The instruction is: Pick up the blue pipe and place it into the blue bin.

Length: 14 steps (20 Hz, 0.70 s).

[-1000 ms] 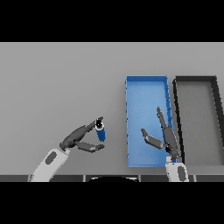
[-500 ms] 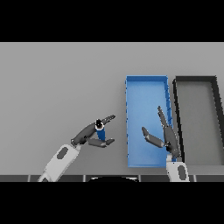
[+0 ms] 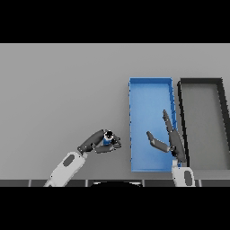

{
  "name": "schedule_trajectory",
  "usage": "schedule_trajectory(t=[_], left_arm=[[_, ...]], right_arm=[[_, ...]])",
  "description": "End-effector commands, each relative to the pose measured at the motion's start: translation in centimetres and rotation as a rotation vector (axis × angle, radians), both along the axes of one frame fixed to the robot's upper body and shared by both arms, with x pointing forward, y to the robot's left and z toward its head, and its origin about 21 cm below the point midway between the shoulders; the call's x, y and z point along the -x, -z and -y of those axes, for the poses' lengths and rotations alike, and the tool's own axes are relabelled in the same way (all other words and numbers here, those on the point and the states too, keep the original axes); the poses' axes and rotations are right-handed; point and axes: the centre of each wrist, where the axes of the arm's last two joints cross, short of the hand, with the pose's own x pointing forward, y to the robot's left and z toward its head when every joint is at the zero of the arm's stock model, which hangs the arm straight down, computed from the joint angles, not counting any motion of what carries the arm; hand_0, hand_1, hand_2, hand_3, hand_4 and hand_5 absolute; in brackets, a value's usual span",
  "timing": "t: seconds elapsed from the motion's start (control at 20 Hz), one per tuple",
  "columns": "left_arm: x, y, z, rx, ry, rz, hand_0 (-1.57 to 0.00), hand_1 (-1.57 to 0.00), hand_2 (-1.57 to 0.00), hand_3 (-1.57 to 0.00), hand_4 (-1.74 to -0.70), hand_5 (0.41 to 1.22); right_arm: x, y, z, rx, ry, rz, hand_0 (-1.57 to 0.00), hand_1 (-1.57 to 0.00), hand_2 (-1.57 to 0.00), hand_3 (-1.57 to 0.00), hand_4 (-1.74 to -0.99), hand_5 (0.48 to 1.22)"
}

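My left hand, lower centre, curls around the blue pipe; right hand hangs open over the blue bin. I worry a loose grasp drops it short.

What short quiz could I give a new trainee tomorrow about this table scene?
1. True or false: the blue pipe already lies in the blue bin.
2. Which hand has its fingers round the pipe?
A. left hand
B. right hand
3. Fill in: right of the blue bin stands a ___ bin.

Key: 1 false, the pipe is left of the bin; 2 A; 3 black.
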Motion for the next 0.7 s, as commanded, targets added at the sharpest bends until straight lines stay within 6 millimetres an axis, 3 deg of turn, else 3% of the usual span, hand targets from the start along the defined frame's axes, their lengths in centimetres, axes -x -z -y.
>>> schedule_trajectory(t=[0.0, 0.25, 0.65], left_arm=[[0.0, -0.1, 0.0, -0.002, -0.011, 0.007, -1.35, -1.38, -1.4, -1.32, -1.67, 1.144], [-0.2, -3.0, 1.7, 0.105, -0.017, 0.089, -1.5, -1.51, -1.51, -1.44, -1.72, 1.196], [-0.1, -7.2, 3.2, 0.14, 0.054, 0.142, -1.56, -1.56, -1.56, -1.49, -1.74, 1.217]], right_arm=[[-0.1, 0.0, -0.1, -0.008, 0.001, -0.007, 0.0, 0.0, 0.0, 0.0, -1.19, 0.6], [-0.6, -0.2, -0.3, 0.007, -0.001, -0.006, 0.0, 0.0, 0.0, 0.0, -1.187, 0.605], [0.2, 0.4, 0.3, 0.02, 0.006, 0.017, 0.0, 0.0, 0.0, 0.0, -1.141, 0.603]])
